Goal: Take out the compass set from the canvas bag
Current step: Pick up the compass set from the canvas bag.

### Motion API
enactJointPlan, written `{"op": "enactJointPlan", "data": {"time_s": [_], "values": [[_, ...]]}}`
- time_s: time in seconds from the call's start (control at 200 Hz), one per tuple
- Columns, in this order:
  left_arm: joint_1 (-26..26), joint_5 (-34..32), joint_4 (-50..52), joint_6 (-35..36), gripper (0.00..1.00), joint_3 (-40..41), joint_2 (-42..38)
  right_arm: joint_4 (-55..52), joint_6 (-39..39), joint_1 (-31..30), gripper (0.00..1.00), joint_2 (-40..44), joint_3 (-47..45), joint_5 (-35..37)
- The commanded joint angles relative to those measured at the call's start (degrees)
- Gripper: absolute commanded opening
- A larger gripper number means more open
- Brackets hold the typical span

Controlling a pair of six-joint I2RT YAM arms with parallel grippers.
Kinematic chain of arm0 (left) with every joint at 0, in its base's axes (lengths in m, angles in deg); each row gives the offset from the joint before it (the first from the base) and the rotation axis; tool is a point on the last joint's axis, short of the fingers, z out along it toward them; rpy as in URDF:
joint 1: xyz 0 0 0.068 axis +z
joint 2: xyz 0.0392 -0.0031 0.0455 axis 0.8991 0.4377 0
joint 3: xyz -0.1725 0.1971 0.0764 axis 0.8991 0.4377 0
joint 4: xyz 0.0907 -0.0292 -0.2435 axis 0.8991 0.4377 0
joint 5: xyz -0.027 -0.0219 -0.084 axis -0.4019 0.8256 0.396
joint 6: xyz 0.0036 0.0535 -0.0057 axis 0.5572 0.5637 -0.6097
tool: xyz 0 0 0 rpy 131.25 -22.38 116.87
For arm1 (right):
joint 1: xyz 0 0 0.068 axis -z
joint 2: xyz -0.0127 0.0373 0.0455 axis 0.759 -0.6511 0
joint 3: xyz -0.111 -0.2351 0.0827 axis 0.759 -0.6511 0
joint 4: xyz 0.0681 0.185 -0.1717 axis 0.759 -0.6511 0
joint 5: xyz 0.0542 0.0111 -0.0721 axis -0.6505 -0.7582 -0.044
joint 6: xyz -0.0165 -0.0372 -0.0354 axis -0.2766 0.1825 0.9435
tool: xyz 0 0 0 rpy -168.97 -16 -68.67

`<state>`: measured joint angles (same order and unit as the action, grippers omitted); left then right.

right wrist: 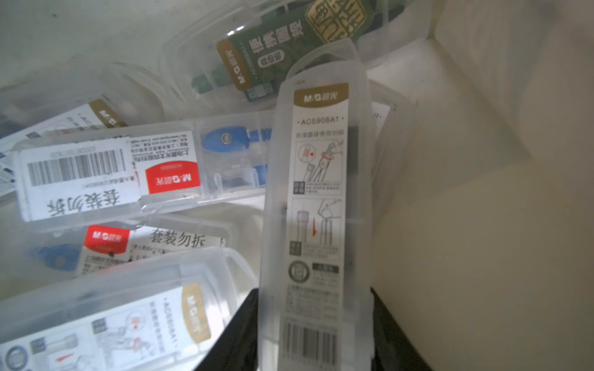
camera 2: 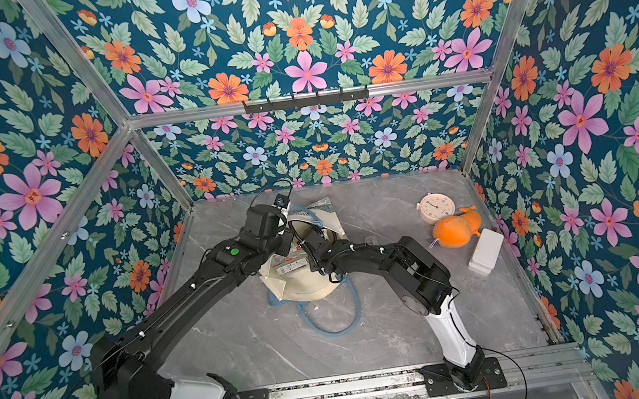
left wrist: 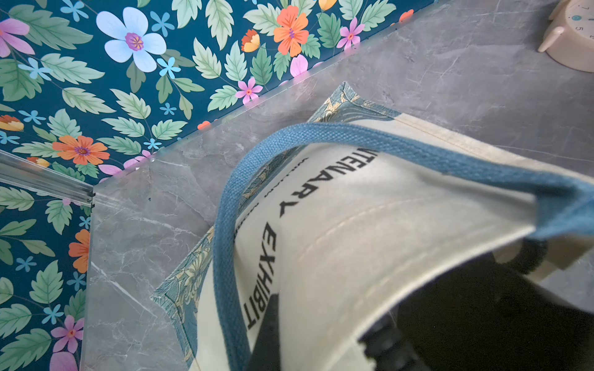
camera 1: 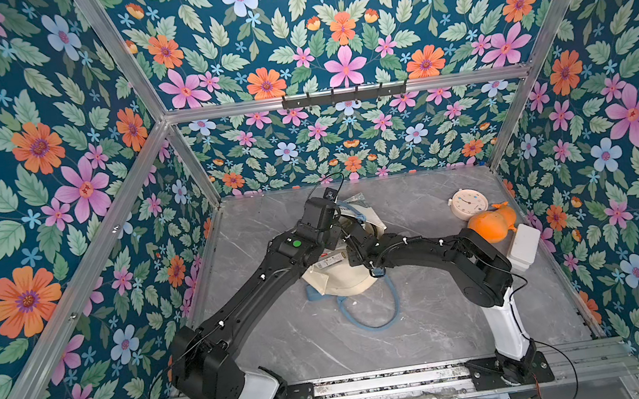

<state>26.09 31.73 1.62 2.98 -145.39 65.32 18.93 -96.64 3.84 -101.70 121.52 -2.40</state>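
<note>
1. The canvas bag (camera 1: 339,279) is seen lying at the middle of the tabletop (camera 1: 430,320), with its leaf-patterned base toward the far side.
2. Its upper rim is pinched by the closed left hand (left wrist: 369,327) (a blue strap (left wrist: 353,141) arches just beside the grip).
3. The right hand (right wrist: 313,290) is placed inside the bag's mouth, entered from the right.
4. The compass set (right wrist: 321,192), a clear case with a gold label, is gripped at one end between the right hand's fingers, the rest projecting beyond them.
5. It is tilted up above the other cases (right wrist: 106,173) lying in the bag.
</note>
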Motion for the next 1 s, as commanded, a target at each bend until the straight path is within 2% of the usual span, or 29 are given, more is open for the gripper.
{"op": "enactJointPlan", "data": {"time_s": [0.0, 0.315, 0.65, 0.995], "values": [[0.02, 0.08, -0.77, 0.35, 0.0, 0.03, -0.32, -1.72, 0.71, 0.08, 0.43, -0.35, 0.76, 0.44], [0.07, -0.15, -0.77, 0.41, 0.0, -0.48, 0.04, -3.74, 3.08, 0.1, 0.32, 2.43, 0.34, -1.93], [0.06, -0.82, -0.68, 0.04, 0.0, -0.98, 0.17, -4.44, 3.7, -0.48, 0.31, 8.56, -1.61, -7.62], [0.14, -2.0, -0.16, -0.83, 0.0, -1.96, 0.89, -5.6, 2.66, -5.5, 0.3, 17.38, -8.31, -14.57]]}}
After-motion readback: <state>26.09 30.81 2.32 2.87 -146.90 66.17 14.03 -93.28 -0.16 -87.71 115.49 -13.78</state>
